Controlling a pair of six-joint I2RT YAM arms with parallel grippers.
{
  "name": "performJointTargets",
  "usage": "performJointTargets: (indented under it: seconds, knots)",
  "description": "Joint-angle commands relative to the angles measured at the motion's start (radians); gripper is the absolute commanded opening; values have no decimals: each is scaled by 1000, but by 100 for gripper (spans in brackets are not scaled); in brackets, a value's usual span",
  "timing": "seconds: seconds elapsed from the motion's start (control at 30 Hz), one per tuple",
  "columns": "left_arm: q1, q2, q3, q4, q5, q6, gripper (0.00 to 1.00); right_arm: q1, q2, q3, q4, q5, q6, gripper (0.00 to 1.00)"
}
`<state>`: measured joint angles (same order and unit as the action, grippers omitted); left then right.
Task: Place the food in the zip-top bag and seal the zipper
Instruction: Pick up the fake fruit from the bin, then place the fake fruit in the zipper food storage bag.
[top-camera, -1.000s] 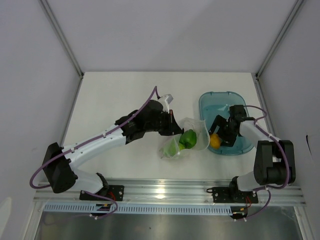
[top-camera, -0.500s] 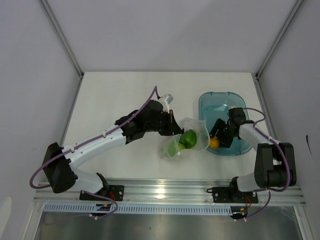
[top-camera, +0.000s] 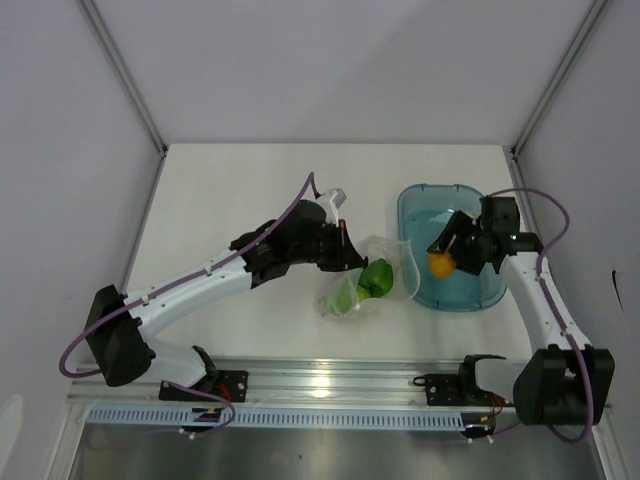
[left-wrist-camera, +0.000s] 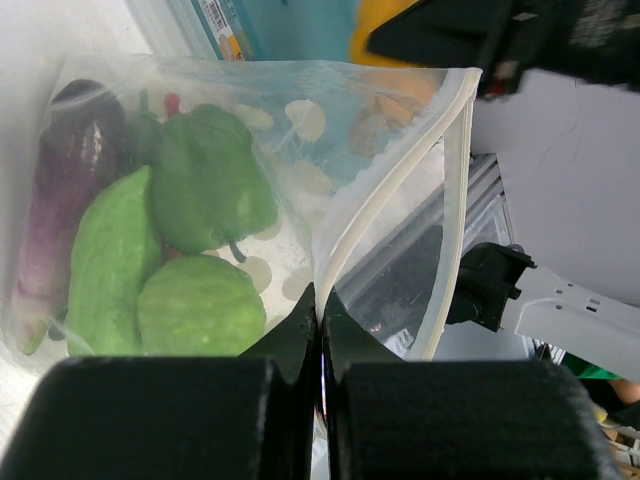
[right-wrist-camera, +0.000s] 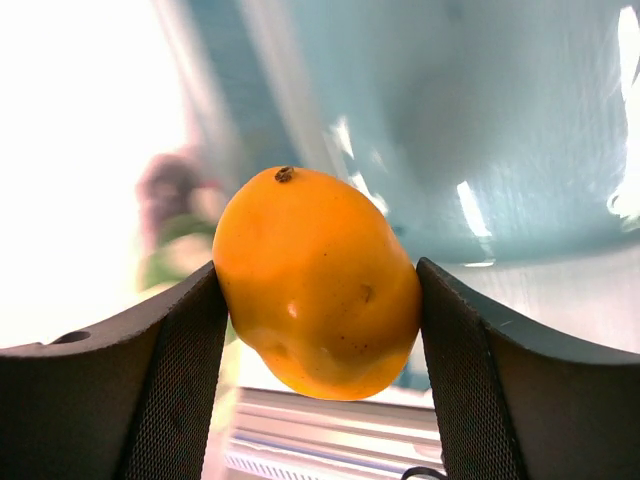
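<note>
Most of the food is in the bag (top-camera: 398, 262) already: a green pepper (left-wrist-camera: 210, 185), a green cucumber (left-wrist-camera: 110, 255), a purple eggplant (left-wrist-camera: 65, 190) and 1 more green piece (left-wrist-camera: 200, 305). The orange fruit (right-wrist-camera: 315, 295) is not in yet. The zipper (left-wrist-camera: 385, 200) is open, so 2 jobs are left. The left gripper (left-wrist-camera: 320, 335) is pinched tight on the bag's rim and holds its mouth open. The right gripper (top-camera: 447, 262) squeezes the orange fruit between its 2 fingers. The fruit hangs just to the right of the bag's mouth, over the blue tray (top-camera: 430, 200).
</note>
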<state>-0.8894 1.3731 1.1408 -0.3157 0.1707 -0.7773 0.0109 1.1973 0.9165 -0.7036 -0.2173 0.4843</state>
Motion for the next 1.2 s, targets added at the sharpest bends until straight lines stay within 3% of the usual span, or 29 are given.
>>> performJointTargets:
  seconds: [0.0, 0.13, 0.27, 0.7, 0.93, 0.97, 1.0, 1.17]
  knots:
    - [4, -36, 0, 38, 13, 4, 1, -2, -93, 146, -120, 15, -36, 29]
    - [4, -28, 2, 43, 16, 3, 1, 73, -183, 251, -171, 41, -41, 29]
    - [4, -19, 5, 44, 19, 4, 1, 240, -232, 331, -215, 97, -15, 31]
    - [4, -14, 20, 32, 18, 3, 1, 598, -194, 381, -221, 262, 62, 39]
    - [3, -17, 30, 23, 18, 6, 1, 640, -98, 377, -214, 325, 43, 79]
    - [4, -17, 31, 23, 18, 7, 1, 638, -85, 383, -212, 332, 37, 80]
    - [3, -19, 28, 20, 18, 7, 0, 638, -74, 396, -212, 354, 28, 97]
    - [4, -19, 28, 15, 12, 10, 0, 617, 14, 478, -230, 363, -19, 99]
